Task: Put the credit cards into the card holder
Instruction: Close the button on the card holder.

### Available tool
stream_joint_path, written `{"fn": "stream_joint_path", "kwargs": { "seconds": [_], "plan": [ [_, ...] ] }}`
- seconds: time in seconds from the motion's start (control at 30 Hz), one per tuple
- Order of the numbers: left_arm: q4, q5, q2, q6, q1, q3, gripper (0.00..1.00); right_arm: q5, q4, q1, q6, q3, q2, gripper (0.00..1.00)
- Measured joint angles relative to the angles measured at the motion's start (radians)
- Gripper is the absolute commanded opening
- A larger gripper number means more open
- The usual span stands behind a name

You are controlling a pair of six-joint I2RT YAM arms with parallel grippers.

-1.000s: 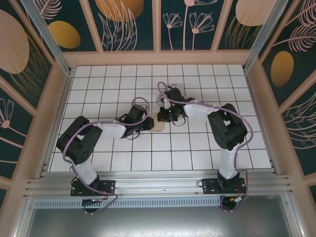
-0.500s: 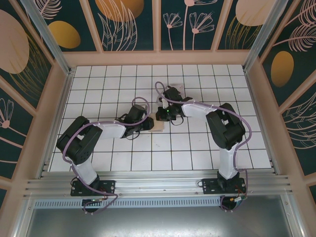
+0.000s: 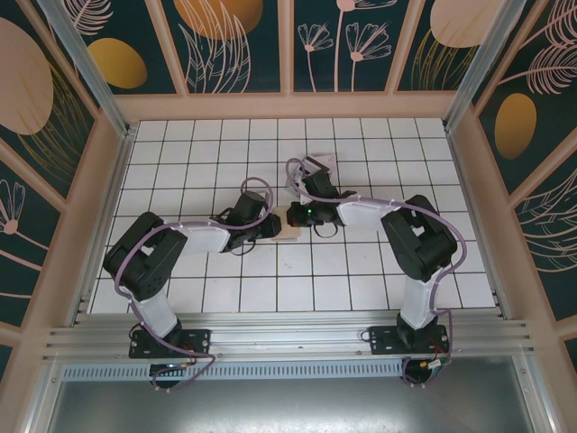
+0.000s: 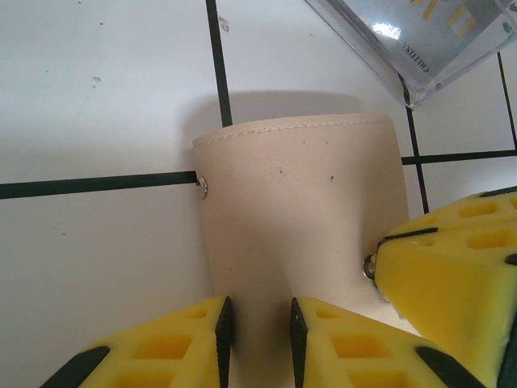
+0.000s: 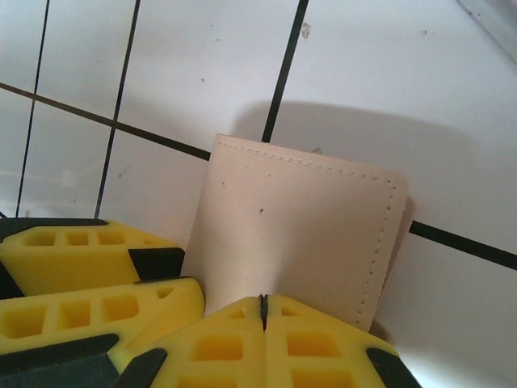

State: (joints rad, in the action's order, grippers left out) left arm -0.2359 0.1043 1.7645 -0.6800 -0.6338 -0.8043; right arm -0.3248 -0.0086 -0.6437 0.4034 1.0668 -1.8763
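Pouch: card holder [image 4: 299, 218], thin, light, soft, buckling where pinched by left gripper [image 4: 260, 314], jaws nearly closed on its near edge. Fully closed right gripper [image 5: 262, 301] tips meet holder's edge just ahead; grasp unclear. Best hold: stiffer stitched rim.

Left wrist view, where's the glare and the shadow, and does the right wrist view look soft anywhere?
Left wrist view: glare streaks the clear plastic item top right; the card holder throws a soft shadow on the tile beyond its top edge. Right wrist view: a similar broad shadow beyond the holder, and the yellow fingers nearest the lens look slightly soft.
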Motion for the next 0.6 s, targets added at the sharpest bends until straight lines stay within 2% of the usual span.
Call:
{"fn": "stream_joint_path", "kwargs": {
  "seconds": [0.33,0.6],
  "plan": [
    [0.000,-0.004,0.000,-0.003,0.000,0.000,0.28,0.035,0.039,-0.014,0.019,-0.016,0.011,0.02],
    [-0.004,0.004,0.000,-0.003,-0.002,0.000,0.28,-0.050,0.000,0.027,0.045,-0.015,0.028,0.03]
  ]
}}
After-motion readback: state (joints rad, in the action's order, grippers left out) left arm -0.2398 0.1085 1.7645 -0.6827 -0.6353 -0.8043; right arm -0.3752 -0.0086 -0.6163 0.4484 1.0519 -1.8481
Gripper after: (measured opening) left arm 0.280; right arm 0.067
